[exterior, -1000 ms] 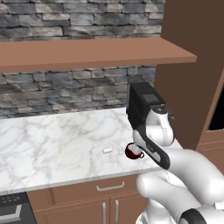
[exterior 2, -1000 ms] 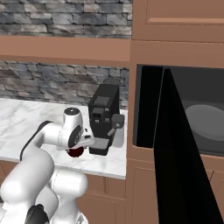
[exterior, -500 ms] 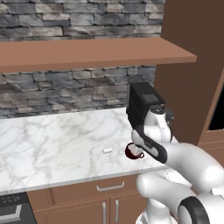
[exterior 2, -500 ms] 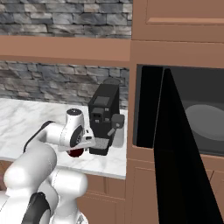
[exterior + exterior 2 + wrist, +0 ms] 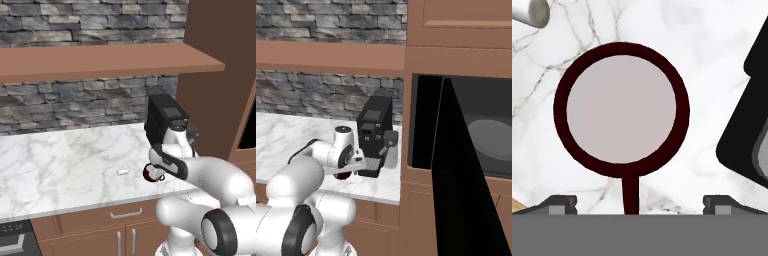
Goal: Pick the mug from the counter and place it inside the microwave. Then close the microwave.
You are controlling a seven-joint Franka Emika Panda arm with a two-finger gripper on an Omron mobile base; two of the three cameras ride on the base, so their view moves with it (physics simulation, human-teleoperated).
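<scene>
Compared with a second ago, little has shifted: the arm has eased slightly lower over the mug, and everything on the counter lies where it did.

From the hand view, the gripper (image 5: 640,204) looks straight down into the mug (image 5: 622,111). Its dark red rim forms a full circle around the pale inside, and its handle points toward the bottom of that view, running between the two finger tips (image 5: 558,203). These stand wide apart, one on each side of the handle, and grip nothing. The mug sits upright on the counter (image 5: 702,60), with the black coffee machine (image 5: 747,130) just beside it at the right edge and a small white object (image 5: 533,12) at the top left corner.

From the left base view, the mug (image 5: 150,173) shows as a dark red spot under the arm's wrist, near the counter's (image 5: 60,165) front edge, with the white object (image 5: 122,172) a little to its left and the coffee machine (image 5: 162,120) behind.

From the right base view, the mug (image 5: 344,175) peeks out below the arm, just to the left of the coffee machine (image 5: 375,135). To the right, the microwave (image 5: 476,125) stands with its door (image 5: 456,190) swung open, the grey turntable (image 5: 491,140) visible inside.
</scene>
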